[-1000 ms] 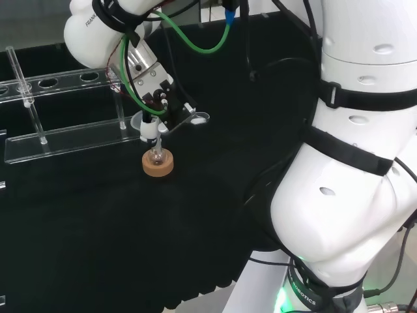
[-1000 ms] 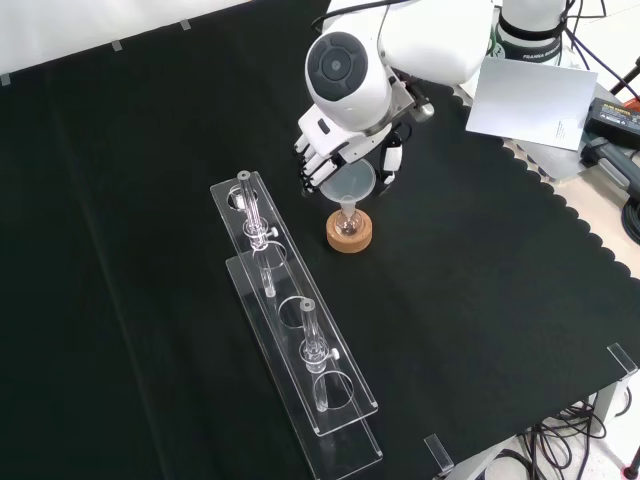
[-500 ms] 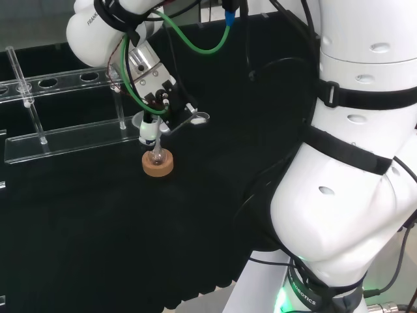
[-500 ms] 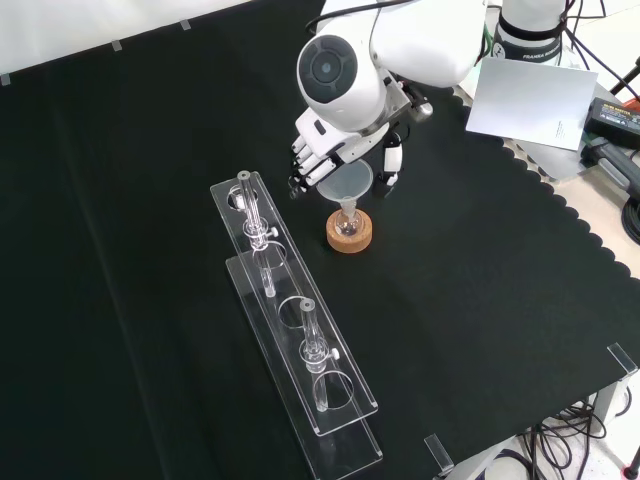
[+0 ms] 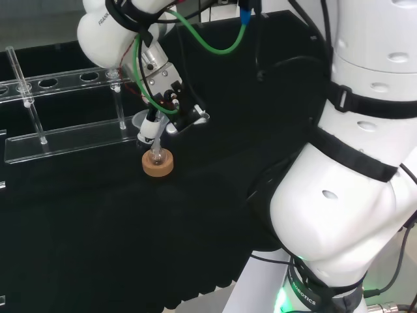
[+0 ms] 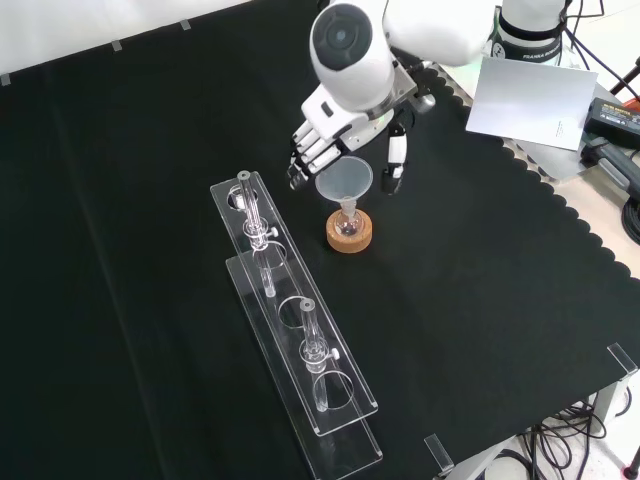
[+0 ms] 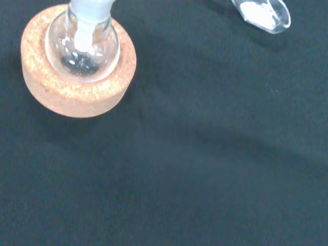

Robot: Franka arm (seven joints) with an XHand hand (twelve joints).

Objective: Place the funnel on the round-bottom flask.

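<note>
A clear funnel (image 6: 344, 183) stands with its stem in the neck of a small round-bottom flask (image 6: 348, 221), which rests on a cork ring (image 6: 349, 238). My hand (image 6: 330, 130) hovers just above and behind the funnel and is open. Its fingers (image 6: 305, 160) hang to the left of the rim and the thumb (image 6: 397, 160) to the right, both a little apart from it. In the head view the hand (image 5: 163, 88) is over the funnel (image 5: 144, 124) and the cork ring (image 5: 158, 165). The wrist view looks down on the flask (image 7: 82, 48), the funnel stem (image 7: 89, 10) and the cork ring (image 7: 77, 89).
A long clear rack (image 6: 290, 330) with thin clear support rods lies left of the flask in the front view, and along the back left in the head view (image 5: 65, 134). A small clear piece with white in it (image 7: 261, 13) shows past the cork ring. The cloth's scalloped edge (image 6: 560, 210) runs at the right.
My hand has lifted up and away from the funnel, and its fingers and thumb have spread off the rim. The funnel stays seated in the flask on the cork ring.
</note>
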